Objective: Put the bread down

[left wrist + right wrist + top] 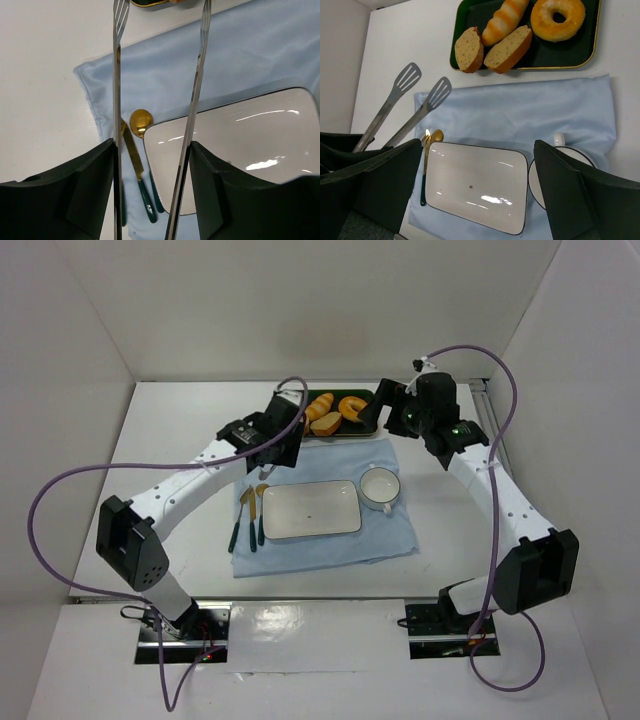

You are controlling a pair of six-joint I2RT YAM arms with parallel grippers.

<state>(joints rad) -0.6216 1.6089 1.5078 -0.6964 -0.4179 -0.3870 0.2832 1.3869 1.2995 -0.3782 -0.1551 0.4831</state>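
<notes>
The bread, a round golden-brown slice with dark crust, lies at the left end of the dark green tray. My left gripper is part open around metal tongs. The tong tips are apart and empty, over the blue cloth's far left corner, left of the tray and short of the bread. My right gripper is open and empty, high above the plate and cloth.
The tray also holds a cut loaf piece, a ridged roll and a doughnut. A white rectangular plate, a white cup and gold cutlery lie on the blue cloth.
</notes>
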